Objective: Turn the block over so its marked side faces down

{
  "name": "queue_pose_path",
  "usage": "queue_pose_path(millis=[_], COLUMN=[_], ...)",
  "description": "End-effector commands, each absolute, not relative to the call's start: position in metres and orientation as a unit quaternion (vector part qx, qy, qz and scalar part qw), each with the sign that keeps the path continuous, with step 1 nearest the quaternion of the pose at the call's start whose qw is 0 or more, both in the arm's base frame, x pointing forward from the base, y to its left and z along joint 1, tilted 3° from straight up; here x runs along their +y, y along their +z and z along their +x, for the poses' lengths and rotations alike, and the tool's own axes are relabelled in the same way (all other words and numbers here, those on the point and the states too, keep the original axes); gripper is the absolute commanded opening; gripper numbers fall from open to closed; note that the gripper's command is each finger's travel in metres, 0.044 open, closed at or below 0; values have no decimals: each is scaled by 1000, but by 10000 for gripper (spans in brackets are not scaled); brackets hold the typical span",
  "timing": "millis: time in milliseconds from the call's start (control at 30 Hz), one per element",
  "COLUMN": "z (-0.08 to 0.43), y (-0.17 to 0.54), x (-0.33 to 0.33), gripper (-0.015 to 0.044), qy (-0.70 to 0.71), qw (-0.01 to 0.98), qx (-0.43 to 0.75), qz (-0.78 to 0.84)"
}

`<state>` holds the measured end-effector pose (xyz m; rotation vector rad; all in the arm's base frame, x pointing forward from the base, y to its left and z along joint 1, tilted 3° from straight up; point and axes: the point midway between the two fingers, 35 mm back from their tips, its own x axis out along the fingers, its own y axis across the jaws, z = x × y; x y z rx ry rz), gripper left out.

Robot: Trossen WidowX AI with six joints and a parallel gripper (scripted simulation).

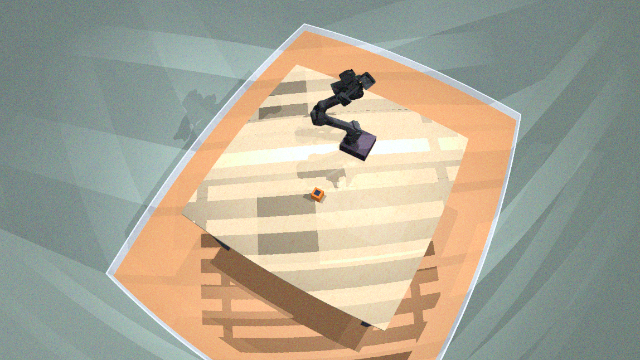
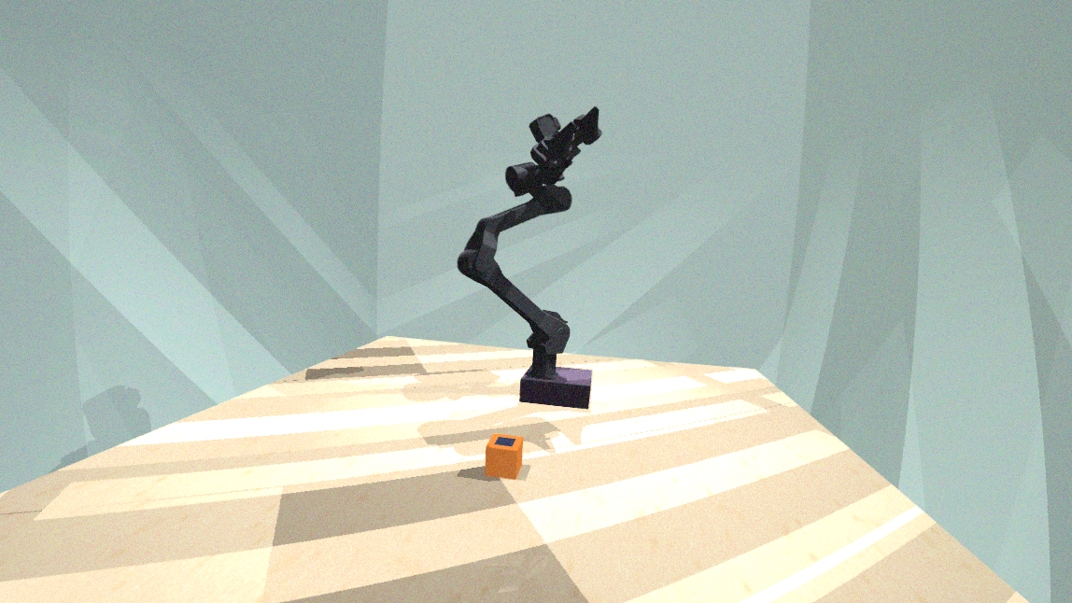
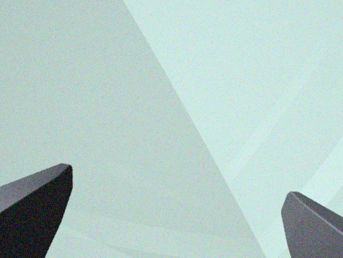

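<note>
A small orange block rests flat on the pale wooden table. Its marked side, with a dark blue square, faces up. My gripper is open and empty, with its two dark fingers wide apart in the wrist view. It is raised high above the table, beyond the arm's base as seen from the exterior view, far from the block, and it points away from it. The wrist view shows only wall, not the block or the table.
The arm's dark purple base stands on the table behind the block. Striped light and shadow cross the table top. Orange floor surrounds the table, and pale green walls stand beyond it.
</note>
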<state>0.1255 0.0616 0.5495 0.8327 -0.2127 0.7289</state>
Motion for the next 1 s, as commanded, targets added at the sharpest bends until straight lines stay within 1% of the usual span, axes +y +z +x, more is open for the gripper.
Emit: queue_pose_path(millis=[0,33,300,500,733,967], z=[124,121,79,72,86,131], y=[551,553,587,595,586,555], x=[62,64,110,152,212,268], gripper=[426,440,440,440,440,440], qy=[345,342,312,286,273,266], qw=[846,849,882,897,907,915], qx=[-104,-114,-238,-296,-319,-295], qz=[392,386,260,163,44,-70])
